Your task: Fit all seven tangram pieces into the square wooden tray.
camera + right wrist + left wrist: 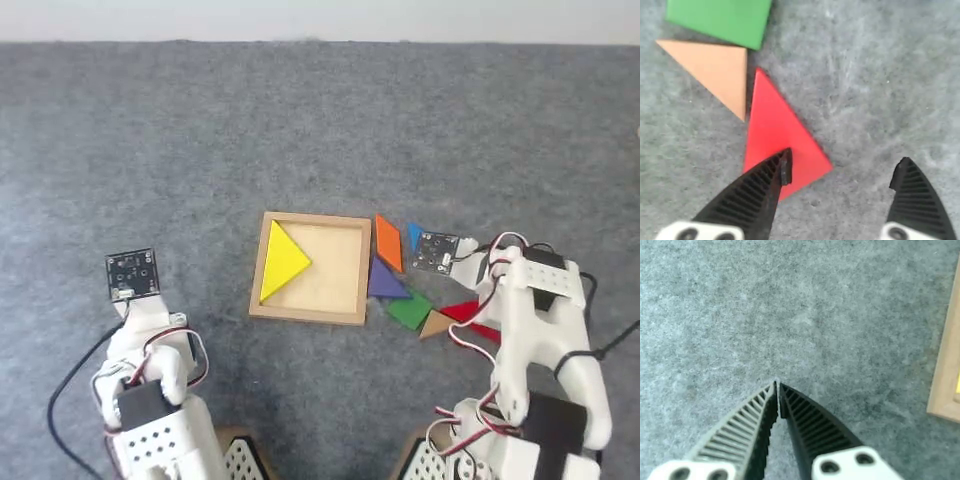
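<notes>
Right gripper [844,167] stands wide open, the red triangle [774,131] partly under one finger; left gripper [777,386] is closed on nothing

A grey, felt-like mat [300,120] spreads from 9 o'clock to 3 o'clock and down to 6 o'clock. A pale white strip [320,20] borders it at 12 o'clock.

Yellow pc [281,260], red pc [780,140], tan pc [715,70], green pc [720,17]; pale wood tray [305,312]; grey mat [300,120].
</notes>
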Robot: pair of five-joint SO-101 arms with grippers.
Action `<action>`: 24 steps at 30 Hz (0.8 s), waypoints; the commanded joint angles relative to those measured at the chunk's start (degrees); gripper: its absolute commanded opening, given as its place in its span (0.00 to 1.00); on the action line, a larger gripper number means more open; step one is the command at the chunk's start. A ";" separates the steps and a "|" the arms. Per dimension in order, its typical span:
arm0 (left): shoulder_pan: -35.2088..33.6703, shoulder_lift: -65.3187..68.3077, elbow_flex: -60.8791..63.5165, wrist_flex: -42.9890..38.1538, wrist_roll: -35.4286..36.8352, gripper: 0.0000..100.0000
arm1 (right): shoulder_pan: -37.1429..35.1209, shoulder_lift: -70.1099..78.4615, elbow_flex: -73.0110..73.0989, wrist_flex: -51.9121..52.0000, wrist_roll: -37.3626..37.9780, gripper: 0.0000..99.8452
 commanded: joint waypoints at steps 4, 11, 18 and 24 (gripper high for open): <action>-0.18 0.26 -1.01 -1.32 0.00 0.01 | 2.33 1.98 -0.53 6.81 0.44 0.33; -0.18 0.26 -1.01 -1.32 0.00 0.01 | 3.12 -3.12 -0.35 8.92 -3.96 0.33; -0.18 0.26 -1.01 -1.32 0.00 0.01 | 2.42 -12.26 0.97 15.34 -3.69 0.33; -0.26 0.26 -1.01 -1.32 0.00 0.01 | 1.01 -8.04 2.90 10.86 -3.96 0.33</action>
